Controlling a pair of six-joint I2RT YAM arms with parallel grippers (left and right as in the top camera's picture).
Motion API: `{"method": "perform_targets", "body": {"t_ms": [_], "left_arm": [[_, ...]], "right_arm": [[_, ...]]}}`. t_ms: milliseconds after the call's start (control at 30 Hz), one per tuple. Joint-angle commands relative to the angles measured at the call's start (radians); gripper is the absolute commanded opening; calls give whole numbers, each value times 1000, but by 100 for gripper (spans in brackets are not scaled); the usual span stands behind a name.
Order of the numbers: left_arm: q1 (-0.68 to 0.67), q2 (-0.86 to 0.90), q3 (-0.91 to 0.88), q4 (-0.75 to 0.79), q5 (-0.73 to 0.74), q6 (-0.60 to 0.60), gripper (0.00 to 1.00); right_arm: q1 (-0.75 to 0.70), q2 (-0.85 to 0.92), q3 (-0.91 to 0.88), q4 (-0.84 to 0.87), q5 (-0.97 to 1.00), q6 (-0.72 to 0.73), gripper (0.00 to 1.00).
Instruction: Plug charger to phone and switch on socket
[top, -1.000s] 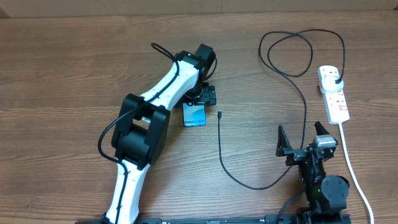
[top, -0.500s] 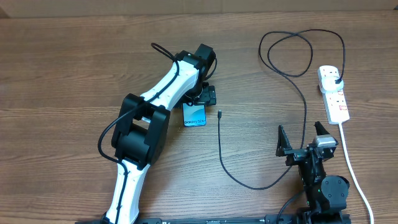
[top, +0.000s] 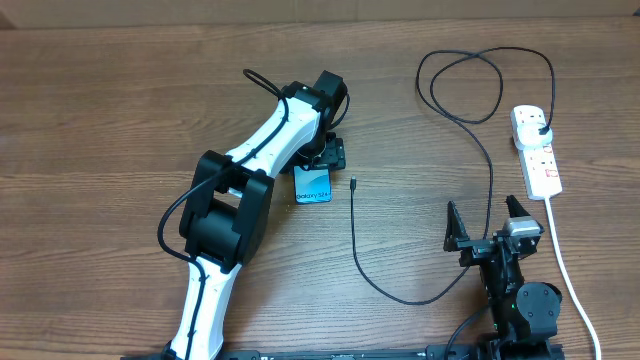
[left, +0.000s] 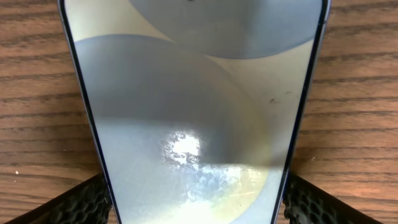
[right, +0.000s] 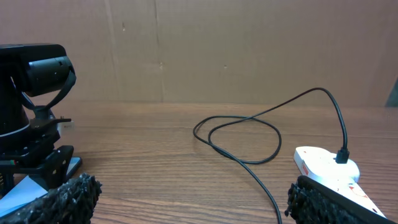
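The phone (top: 313, 184), its blue screen lit, lies flat on the wooden table and fills the left wrist view (left: 193, 112). My left gripper (top: 323, 160) (left: 196, 208) is down over it and open. One pad sits close beside each long edge, and a sliver of wood shows between each pad and the phone. The charger cable (top: 354, 240) (right: 249, 158) ends in a small tip (top: 353, 182) just right of the phone. Its black plug (top: 541, 130) sits in the white socket (top: 536, 152) (right: 323, 165). My right gripper (top: 490, 222) (right: 189, 199) stands open and empty near the front right.
The cable loops across the table between the two arms and curls at the back right (top: 480, 85). The socket's thick white cord (top: 565, 270) runs down past the right arm's base. The left arm's white link (top: 270, 135) stretches diagonally over the table's (top: 100, 100) middle.
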Motion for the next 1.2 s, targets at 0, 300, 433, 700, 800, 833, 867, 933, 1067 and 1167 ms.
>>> {"method": "perform_targets", "body": {"t_ms": [0, 300, 433, 700, 800, 833, 867, 933, 1067, 1167], "left_arm": [[-6, 56, -15, -4, -7, -16, 87], [-6, 56, -15, -4, -6, -16, 88], [-6, 56, -15, -5, -6, -16, 100], [-6, 56, -15, -9, -6, -16, 87], [-6, 56, -15, -14, -6, -16, 85], [-6, 56, -15, -14, -6, -16, 85], [-6, 56, -15, -14, -6, -16, 86], [-6, 56, -15, -14, -6, -16, 88], [-6, 56, -15, -15, -6, -16, 88], [-5, 56, -15, -15, -6, -16, 88]], "right_arm": [[-3, -9, -11, 6, 10, -2, 100], [-3, -9, -11, 6, 10, -1, 100], [-3, -9, -11, 6, 10, -1, 100], [-3, -9, -11, 6, 10, -1, 100], [-3, -9, -11, 6, 10, -1, 100], [-3, -9, -11, 6, 10, -1, 100], [-3, -9, -11, 6, 10, -1, 100], [-3, -9, -11, 6, 10, -2, 100], [-3, -9, -11, 6, 10, -2, 100], [-3, -9, -11, 6, 10, -2, 100]]}}
